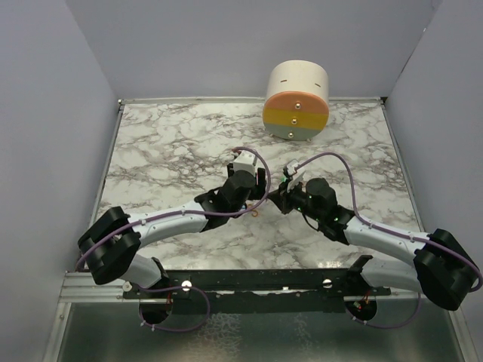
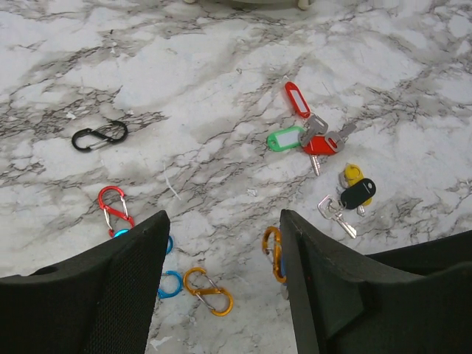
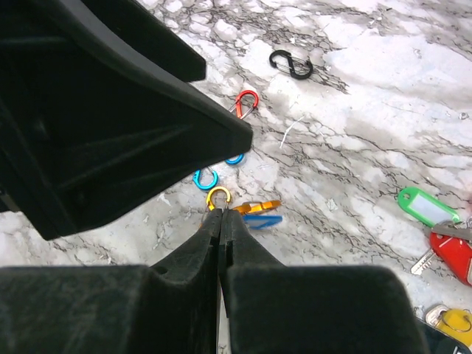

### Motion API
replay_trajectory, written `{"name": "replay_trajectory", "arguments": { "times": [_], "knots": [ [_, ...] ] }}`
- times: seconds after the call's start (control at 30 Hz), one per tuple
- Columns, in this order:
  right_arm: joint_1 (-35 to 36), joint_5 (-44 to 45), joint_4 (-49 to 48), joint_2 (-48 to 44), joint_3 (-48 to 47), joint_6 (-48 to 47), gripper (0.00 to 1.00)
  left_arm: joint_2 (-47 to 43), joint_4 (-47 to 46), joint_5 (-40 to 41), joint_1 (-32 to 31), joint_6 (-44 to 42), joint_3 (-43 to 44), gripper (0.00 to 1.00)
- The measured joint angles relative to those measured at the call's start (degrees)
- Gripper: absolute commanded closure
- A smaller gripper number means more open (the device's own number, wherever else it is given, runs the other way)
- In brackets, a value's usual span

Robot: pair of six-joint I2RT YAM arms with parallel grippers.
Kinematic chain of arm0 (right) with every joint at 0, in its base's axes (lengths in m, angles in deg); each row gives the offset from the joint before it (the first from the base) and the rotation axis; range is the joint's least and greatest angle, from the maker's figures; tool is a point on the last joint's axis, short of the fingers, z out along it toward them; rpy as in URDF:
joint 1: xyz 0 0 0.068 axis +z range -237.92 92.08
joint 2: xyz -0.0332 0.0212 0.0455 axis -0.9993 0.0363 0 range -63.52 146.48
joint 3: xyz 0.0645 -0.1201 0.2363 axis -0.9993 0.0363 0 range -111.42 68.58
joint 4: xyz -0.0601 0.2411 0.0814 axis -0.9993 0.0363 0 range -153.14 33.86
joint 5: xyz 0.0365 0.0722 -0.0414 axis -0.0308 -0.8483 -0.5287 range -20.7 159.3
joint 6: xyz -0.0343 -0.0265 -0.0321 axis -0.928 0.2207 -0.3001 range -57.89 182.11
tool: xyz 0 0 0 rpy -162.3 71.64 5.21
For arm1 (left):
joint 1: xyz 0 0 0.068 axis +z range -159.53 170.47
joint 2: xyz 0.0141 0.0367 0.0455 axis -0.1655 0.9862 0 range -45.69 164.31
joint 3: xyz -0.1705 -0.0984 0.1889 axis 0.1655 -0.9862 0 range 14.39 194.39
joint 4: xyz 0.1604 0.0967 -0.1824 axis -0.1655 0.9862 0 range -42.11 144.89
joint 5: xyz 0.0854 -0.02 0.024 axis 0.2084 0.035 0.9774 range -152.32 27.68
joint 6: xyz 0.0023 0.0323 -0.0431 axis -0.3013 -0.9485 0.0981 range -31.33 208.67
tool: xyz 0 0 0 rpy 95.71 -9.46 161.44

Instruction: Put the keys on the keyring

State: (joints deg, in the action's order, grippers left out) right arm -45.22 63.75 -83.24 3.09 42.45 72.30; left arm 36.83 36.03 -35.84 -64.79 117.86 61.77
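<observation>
The keys lie in a loose bunch on the marble: a red-headed key (image 2: pixel 318 144) with a green tag (image 2: pixel 284 138) and a red tag (image 2: pixel 297 99), then a yellow one (image 2: pixel 353 175), a black one (image 2: pixel 358 193) and a bare silver key (image 2: pixel 335 214). My left gripper (image 2: pixel 221 217) hangs open above the table with nothing between its fingers. Beside its right finger stands the keyring, an orange S-shaped clip (image 2: pixel 273 253), with a blue tag behind it. My right gripper (image 3: pixel 221 212) is shut on that clip (image 3: pixel 254 207), with the blue tag (image 3: pixel 263 220) just under it. Both grippers meet at mid-table (image 1: pixel 266 194).
Loose clips lie on the table: black (image 2: pixel 99 136), red (image 2: pixel 113 206), blue (image 2: pixel 171 284) and a second orange one (image 2: pixel 209 290). A round drum with orange, yellow and grey bands (image 1: pixel 296 102) stands at the far edge. Grey walls enclose the table.
</observation>
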Motion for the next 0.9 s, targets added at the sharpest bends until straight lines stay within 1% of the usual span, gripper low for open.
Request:
{"name": "replay_trajectory", "arguments": {
  "times": [0.13,0.17,0.2,0.23,0.37,0.43,0.5,0.6,0.73,0.9],
  "knots": [
    [0.0,2.6,0.9,0.0,-0.1,0.6,0.99,-2.6,0.1,2.6,0.0,0.7,-1.9,0.21],
    [0.0,4.3,1.9,0.0,-0.4,1.2,0.99,-3.3,0.1,3.2,0.0,0.8,-2.3,0.17],
    [0.0,6.3,3.2,0.2,-0.9,1.7,0.99,-4.0,0.1,3.8,0.0,0.9,-2.8,0.05],
    [0.0,8.6,4.4,0.3,-1.7,2.3,0.99,-4.6,0.2,4.3,0.0,1.0,-3.1,0.01],
    [-0.2,19.2,10.0,1.7,-7.3,4.2,0.99,-6.0,0.5,6.2,0.0,1.2,-3.8,0.01],
    [-1.3,23.4,12.0,2.8,-10.5,4.8,0.99,-6.2,0.7,6.9,0.0,1.1,-4.0,0.01],
    [-3.5,25.6,13.1,3.8,-12.8,5.2,0.99,-6.3,1.1,7.5,0.0,1.1,-4.1,0.01],
    [-9.3,27.1,14.1,5.6,-15.6,5.4,0.99,-6.8,1.4,8.0,0.0,1.1,-4.2,0.01],
    [-17.8,26.7,14.5,8.9,-18.5,5.6,0.99,-8.0,1.3,8.5,0.0,1.0,-4.9,0.01],
    [-25.1,24.0,14.4,13.9,-21.1,6.3,0.99,-7.9,1.3,8.8,0.0,0.8,-5.0,0.01]
  ]
}}
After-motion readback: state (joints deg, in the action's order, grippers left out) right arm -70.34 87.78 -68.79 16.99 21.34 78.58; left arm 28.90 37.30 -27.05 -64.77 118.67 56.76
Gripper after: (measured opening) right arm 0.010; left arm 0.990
